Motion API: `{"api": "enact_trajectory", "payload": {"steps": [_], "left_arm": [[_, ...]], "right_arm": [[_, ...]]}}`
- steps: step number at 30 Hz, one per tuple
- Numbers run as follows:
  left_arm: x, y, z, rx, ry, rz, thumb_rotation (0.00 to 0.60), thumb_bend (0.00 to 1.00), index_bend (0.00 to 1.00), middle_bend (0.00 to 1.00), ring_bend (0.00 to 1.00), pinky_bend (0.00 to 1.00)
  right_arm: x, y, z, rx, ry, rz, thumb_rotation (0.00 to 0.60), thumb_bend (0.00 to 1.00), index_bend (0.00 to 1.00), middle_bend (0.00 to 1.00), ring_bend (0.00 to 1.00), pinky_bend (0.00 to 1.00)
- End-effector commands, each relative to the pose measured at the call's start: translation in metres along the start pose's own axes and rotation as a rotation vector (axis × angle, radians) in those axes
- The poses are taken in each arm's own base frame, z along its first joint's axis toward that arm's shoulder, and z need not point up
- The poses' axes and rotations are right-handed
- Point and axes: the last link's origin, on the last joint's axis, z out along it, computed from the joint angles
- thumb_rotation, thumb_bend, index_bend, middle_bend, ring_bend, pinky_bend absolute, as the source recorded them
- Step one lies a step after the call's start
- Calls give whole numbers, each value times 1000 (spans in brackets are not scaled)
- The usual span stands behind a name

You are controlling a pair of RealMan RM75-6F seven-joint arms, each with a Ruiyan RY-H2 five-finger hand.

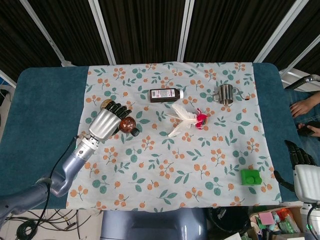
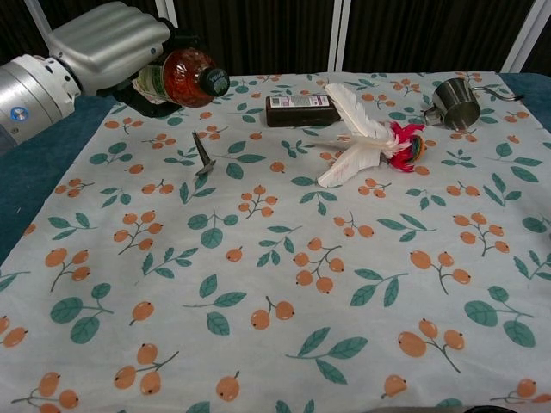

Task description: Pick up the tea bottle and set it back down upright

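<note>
— What is your left hand (image 2: 108,43) doing?

— My fingers (image 1: 116,108) are wrapped round the amber plastic tea bottle with the green-and-white label (image 2: 176,76), and my silver palm lies over its top side. The bottle is tipped over in my grip, its dark cap (image 2: 216,83) pointing towards the middle of the cloth.

— Is the bottle on the tabletop?

— It hangs over the far left part of the white cloth printed with orange berries and green leaves (image 2: 284,241), which covers the teal tabletop (image 1: 40,115). Whether any part of it touches the cloth I cannot tell. In the head view the bottle (image 1: 125,124) peeks out from under my hand (image 1: 105,123).

— What lies near it?

— A small grey metal clip (image 2: 203,155) is on the cloth just in front of the bottle. Further along are a flat dark brown bottle with a label, lying on its side (image 2: 300,109), a white feather toy with a pink and multicoloured tuft (image 2: 366,142), and a small steel cup with a handle (image 2: 456,101). A green plastic block (image 1: 250,176) sits near the cloth's near right corner.

— And your right hand?

— My right hand (image 1: 299,156) is off beyond the tabletop's right edge, touching nothing on it. Its white palm and dark fingers show, and the fingers are spread open.
</note>
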Motion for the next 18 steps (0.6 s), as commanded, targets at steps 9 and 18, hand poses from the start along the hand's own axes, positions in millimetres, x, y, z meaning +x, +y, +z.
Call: {"api": "enact_trajectory", "payload": {"steps": [9,18], "left_arm": [[85,45,4,104,-314,-1680,600,528,310,342,327,416],[84,26,-6,84,-425,-1794,600,528,306,340,327,416]], "right_arm": [[1,0,0,2,3,1,600,165,88,109,176,255],[1,-1,0,5,4,1,600,165,88,109,176,255]]}}
